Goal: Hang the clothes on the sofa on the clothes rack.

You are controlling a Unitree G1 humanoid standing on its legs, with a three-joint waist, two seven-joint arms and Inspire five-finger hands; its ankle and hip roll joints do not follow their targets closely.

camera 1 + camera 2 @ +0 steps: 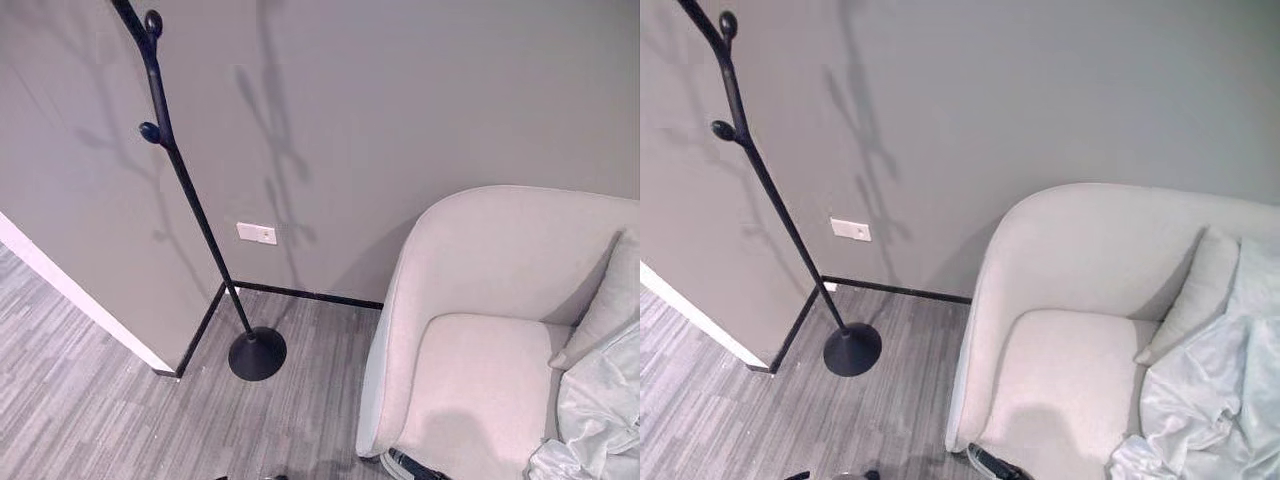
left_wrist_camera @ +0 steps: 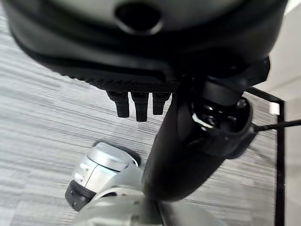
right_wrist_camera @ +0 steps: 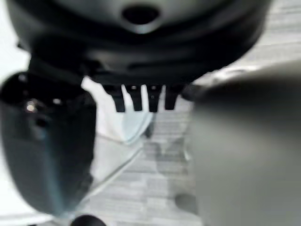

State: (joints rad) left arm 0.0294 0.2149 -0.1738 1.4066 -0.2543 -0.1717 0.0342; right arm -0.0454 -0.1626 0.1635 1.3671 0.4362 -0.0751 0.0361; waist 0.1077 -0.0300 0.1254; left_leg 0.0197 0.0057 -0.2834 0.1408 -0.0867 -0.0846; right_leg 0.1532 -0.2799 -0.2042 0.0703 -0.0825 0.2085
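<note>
Both robot hands, left robot hand (image 2: pixel 141 101) and right robot hand (image 3: pixel 141 101), hang loose and hold nothing. The clothes (image 1: pixel 1200 400) lie on the sofa (image 1: pixel 1070 300); next comes reaching over and grabbing them for the rack (image 1: pixel 165 140).

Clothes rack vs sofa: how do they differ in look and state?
The clothes rack is a thin black pole on a round base, leaning in the head views; the sofa is broad, pale and rounded. The clothes rack's knobs carry nothing; the sofa holds a cushion and a crumpled light garment at its right side. Both stand on the grey floor by the grey wall.
</note>
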